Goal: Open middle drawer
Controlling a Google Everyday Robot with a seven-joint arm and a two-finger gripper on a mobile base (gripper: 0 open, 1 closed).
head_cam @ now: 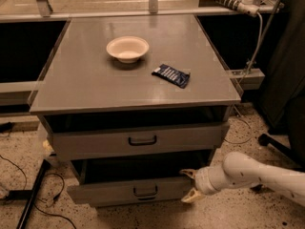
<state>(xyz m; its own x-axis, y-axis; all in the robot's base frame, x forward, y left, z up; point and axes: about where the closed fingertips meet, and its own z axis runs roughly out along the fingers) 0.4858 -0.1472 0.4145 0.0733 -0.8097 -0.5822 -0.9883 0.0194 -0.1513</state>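
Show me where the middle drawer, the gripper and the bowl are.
middle drawer [105, 193]: camera view, grey front left of its handle
gripper [187, 185]: camera view, its tip at that drawer's right end
bowl [127, 48]: camera view, its inner bottom

White bowl [127, 48], blue packet [171, 75], on cabinet top [90, 87]
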